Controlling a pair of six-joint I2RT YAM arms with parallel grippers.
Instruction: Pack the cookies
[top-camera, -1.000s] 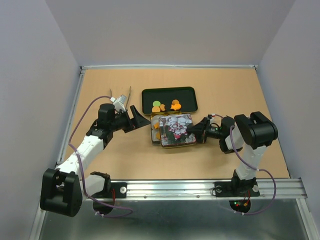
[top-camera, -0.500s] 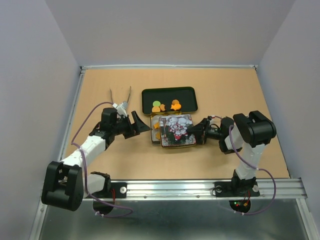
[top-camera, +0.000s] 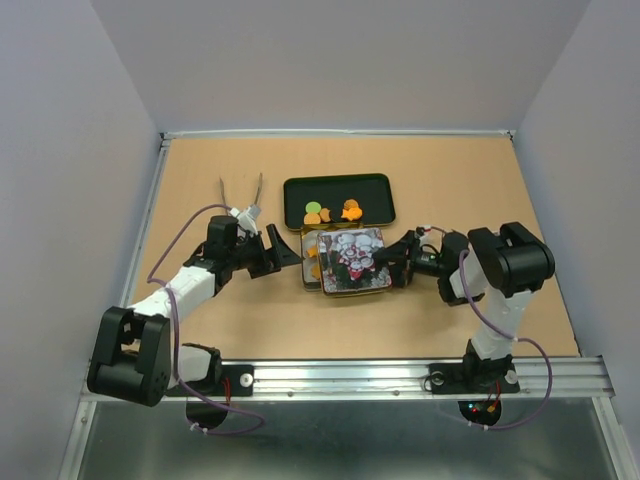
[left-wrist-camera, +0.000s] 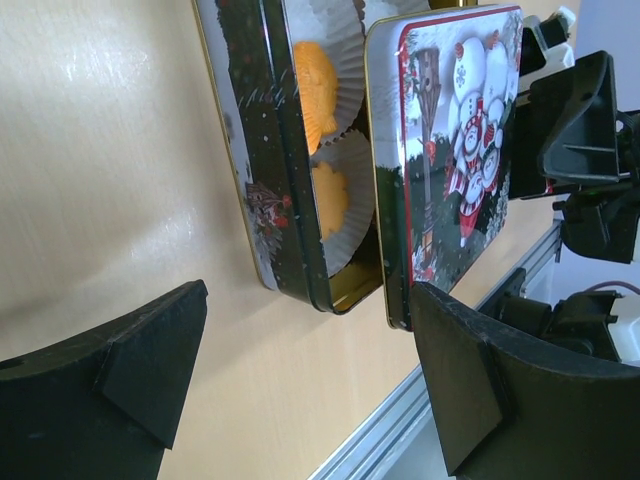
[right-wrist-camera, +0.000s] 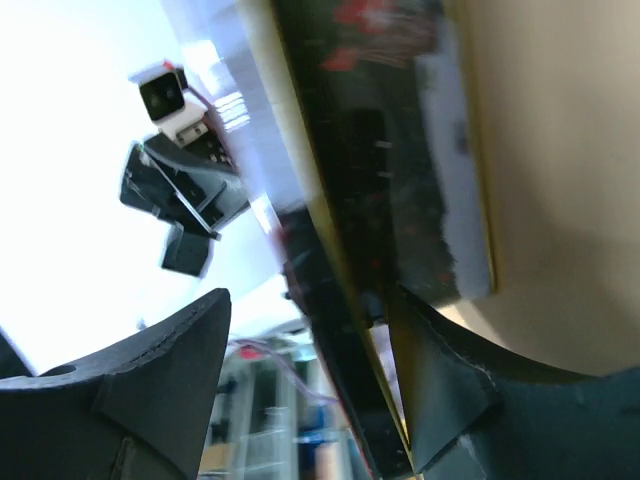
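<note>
Several cookies, orange (top-camera: 350, 210) and one green (top-camera: 313, 207), lie in a black tray (top-camera: 375, 190). Below the tray stands a decorated tin (top-camera: 308, 262). Its snowman lid (top-camera: 355, 260) lies shifted to the right, leaving a strip on the left open. In the left wrist view, orange cookies (left-wrist-camera: 312, 85) sit in white paper cups inside the tin (left-wrist-camera: 280, 180), beside the lid (left-wrist-camera: 455, 150). My left gripper (top-camera: 285, 250) is open and empty, just left of the tin (left-wrist-camera: 310, 390). My right gripper (top-camera: 395, 262) is open, with the lid's right edge (right-wrist-camera: 390, 170) between its fingers (right-wrist-camera: 300, 400).
The table is walled on the left, back and right. A metal rail (top-camera: 400, 375) runs along the near edge, where the arm bases stand. The right gripper's black body (left-wrist-camera: 575, 130) shows behind the lid in the left wrist view.
My left arm has swung lower and its gripper has come down a little beside the tin's left side. My right gripper has opened wider at the lid. The tin and tray look unmoved.
</note>
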